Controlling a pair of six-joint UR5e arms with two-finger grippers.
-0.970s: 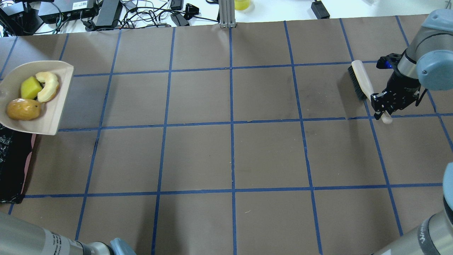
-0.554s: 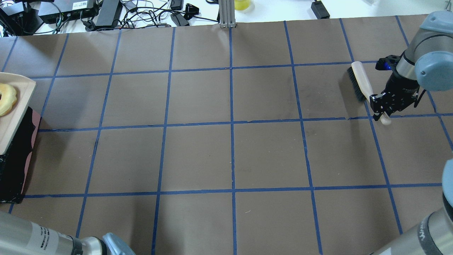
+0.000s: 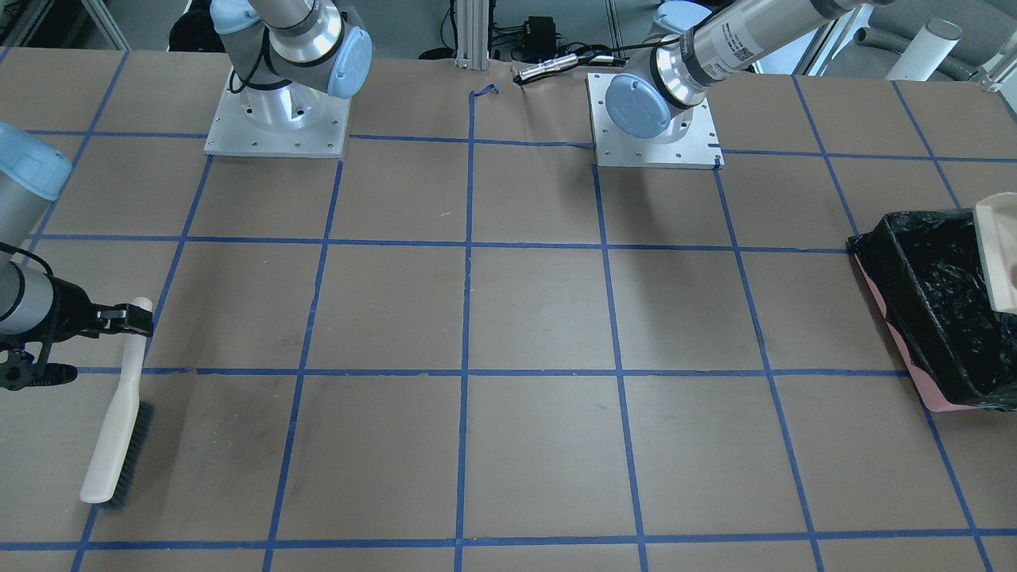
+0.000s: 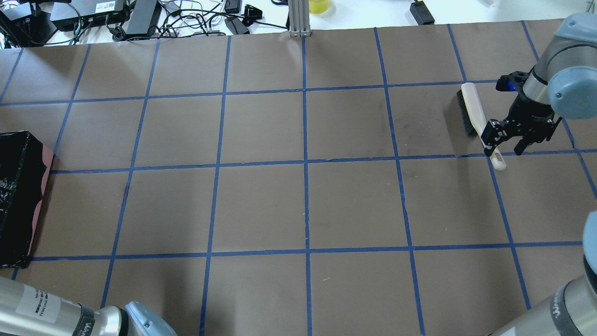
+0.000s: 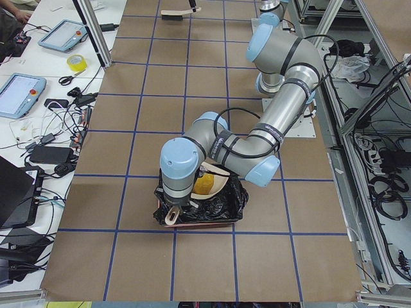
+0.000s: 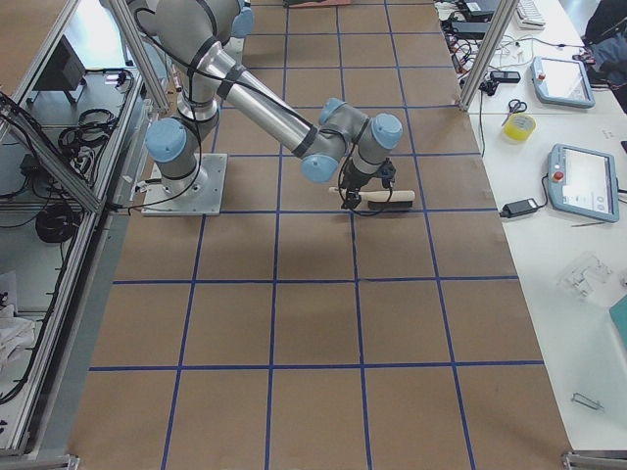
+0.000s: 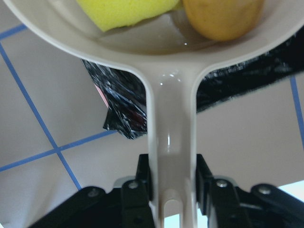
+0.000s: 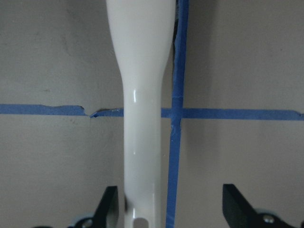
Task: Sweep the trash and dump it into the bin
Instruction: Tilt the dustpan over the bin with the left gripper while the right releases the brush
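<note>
- Where the left wrist view looks down the dustpan (image 7: 171,142), the left gripper (image 7: 173,183) clamps its handle; yellow wedge (image 7: 128,9) and orange lump (image 7: 221,16) lie inside, over the bin (image 7: 123,114).
- Right wrist view: right gripper (image 8: 173,206) spread wide, brush (image 8: 140,95) handle loose between.
- Exterior left view: dustpan over the bin's mouth; front-facing view shows only its edge.

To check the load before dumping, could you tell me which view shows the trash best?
The left wrist-mounted view: the yellow wedge and orange lump sit in the dustpan. Exterior left shows only an orange glimpse behind the left arm; other views show none.
</note>
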